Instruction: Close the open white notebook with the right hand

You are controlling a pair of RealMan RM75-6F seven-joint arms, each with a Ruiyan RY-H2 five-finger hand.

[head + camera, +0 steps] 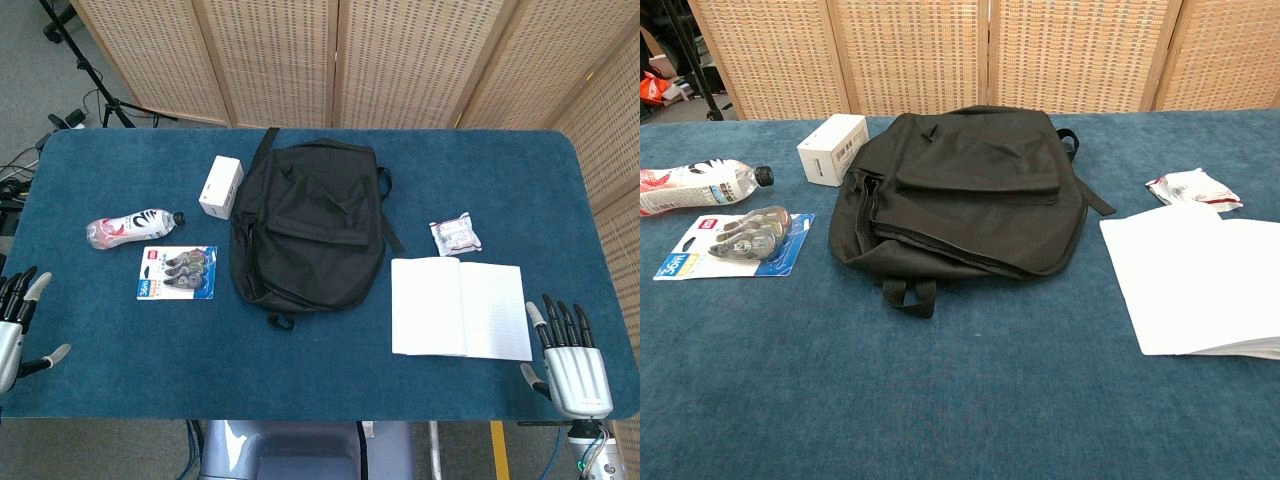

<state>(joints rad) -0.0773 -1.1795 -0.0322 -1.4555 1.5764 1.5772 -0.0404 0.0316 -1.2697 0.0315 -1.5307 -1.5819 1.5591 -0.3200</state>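
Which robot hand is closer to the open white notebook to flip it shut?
The right hand. It sits open at the table's near edge right beside the white notebook, next to its right page. The left hand is far across the table, past the black backpack, near the blue blister pack.

Woven folding screens [340, 60] behind blue-covered table [300, 370].

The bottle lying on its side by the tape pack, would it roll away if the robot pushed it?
Probably. The bottle is round and lies on its side, so a nudge across its body could roll it, though the blue table cloth looks soft and may slow it. It seems mostly empty, so likely light.
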